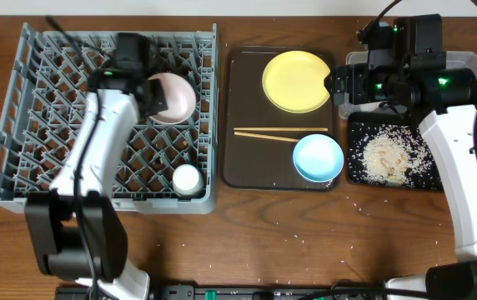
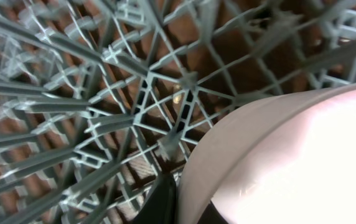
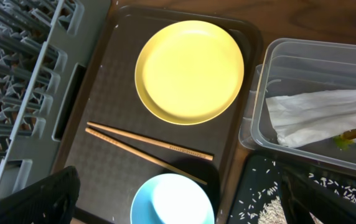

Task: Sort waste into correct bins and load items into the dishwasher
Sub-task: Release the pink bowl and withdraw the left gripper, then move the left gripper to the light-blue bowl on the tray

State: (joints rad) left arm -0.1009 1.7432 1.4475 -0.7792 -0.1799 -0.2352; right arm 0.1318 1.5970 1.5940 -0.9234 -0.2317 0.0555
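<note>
My left gripper point(image 1: 149, 92) is over the grey dish rack point(image 1: 38, 125), shut on the rim of the light pink bowl point(image 1: 172, 97). The left wrist view shows the rim between my fingers point(image 2: 187, 208), with the bowl point(image 2: 302, 155) above the rack grid point(image 2: 103, 93). A white cup point(image 1: 186, 179) stands in the rack. My right gripper point(image 1: 338, 83) is wide open and empty point(image 3: 181, 205) above the yellow plate point(image 3: 189, 70), chopsticks point(image 3: 147, 146) and light blue bowl point(image 3: 173, 202). The clear tub point(image 3: 259, 93) holds a white napkin point(image 3: 315, 115). The black tray point(image 1: 389, 154) holds rice crumbs.
The plate point(image 1: 297, 81), chopsticks point(image 1: 280, 133) and blue bowl point(image 1: 318, 157) lie on a dark brown serving tray point(image 1: 243, 158) between the rack and the bins. A few rice grains lie on the wooden table point(image 1: 305, 242) in front.
</note>
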